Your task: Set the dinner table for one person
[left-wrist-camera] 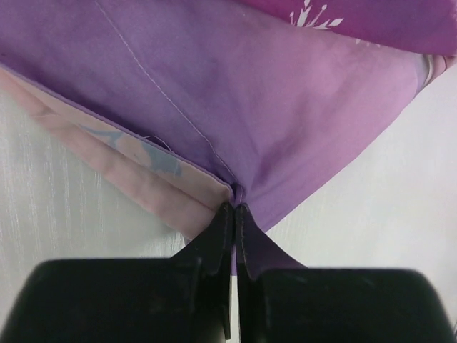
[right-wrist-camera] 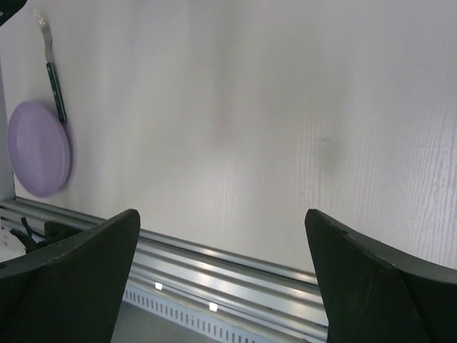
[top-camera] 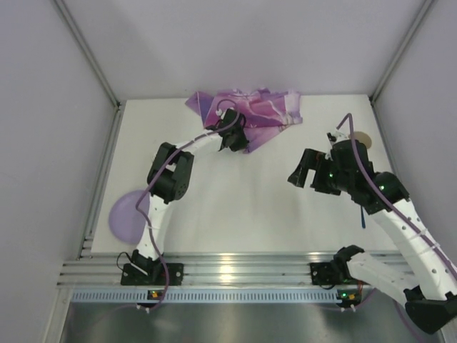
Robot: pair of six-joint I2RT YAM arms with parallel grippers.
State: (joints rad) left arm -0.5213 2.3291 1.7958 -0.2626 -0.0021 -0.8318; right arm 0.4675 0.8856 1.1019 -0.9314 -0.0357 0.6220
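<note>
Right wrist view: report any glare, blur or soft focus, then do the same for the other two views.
Right wrist view: glare spots on the aluminium rail; the right gripper dark and soft-edged, the purple plate slightly smeared. Left wrist view: placemat stitching sharp, the left gripper soft-edged up close. Top external view: glare on the rail, otherwise even light.

I have the crumpled purple-pink cloth placemat (top-camera: 268, 111) lying at the far middle of the matte white dinner table (top-camera: 250, 214), its near corner caught between the tips of the left gripper (top-camera: 232, 139). The round lilac plate (top-camera: 125, 214) sits at the near left by the aluminium rail (top-camera: 235, 271), with the dark-handled metal fork (right-wrist-camera: 56, 93) just beside its far edge. The right gripper (top-camera: 303, 175) hangs over the table's right half, well apart from all three.
</note>
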